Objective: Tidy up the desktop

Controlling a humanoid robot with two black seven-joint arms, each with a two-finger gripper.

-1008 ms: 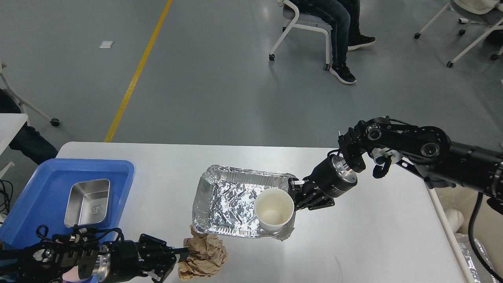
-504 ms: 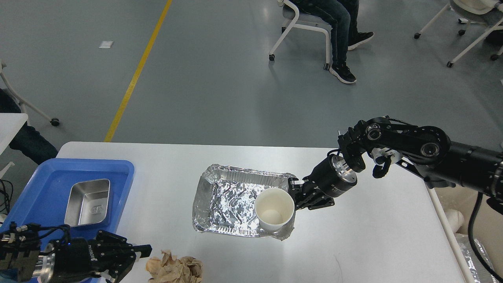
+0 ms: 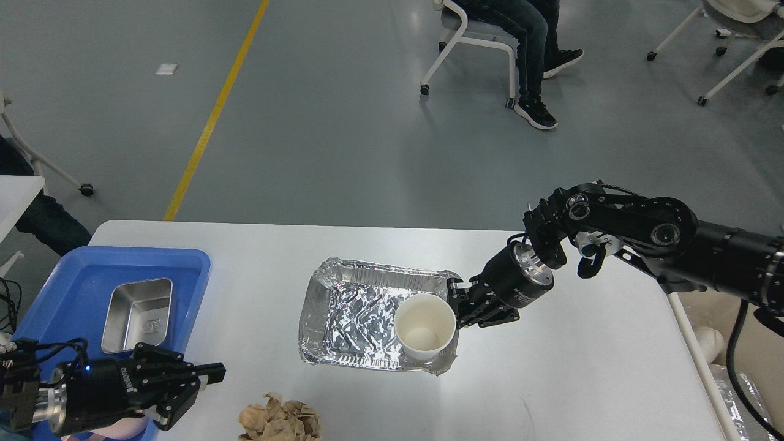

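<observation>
Foil tray [image 3: 343, 318] + cup [image 3: 424, 326] not cleared, right pincer [image 3: 456, 301] gripping its rim | brown paper wad [image 3: 280, 421] loose on table [image 3: 588, 367] | left pincer [image 3: 202, 386] wide, empty

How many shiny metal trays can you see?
2. A crinkly foil tray sits mid-table with a paper cup inside. A small steel tray lies in the blue bin at left.

desktop [image 3: 582, 367] bare front-right; foil tray [image 3: 361, 312], paper wad [image 3: 280, 421] block centre-front.
</observation>
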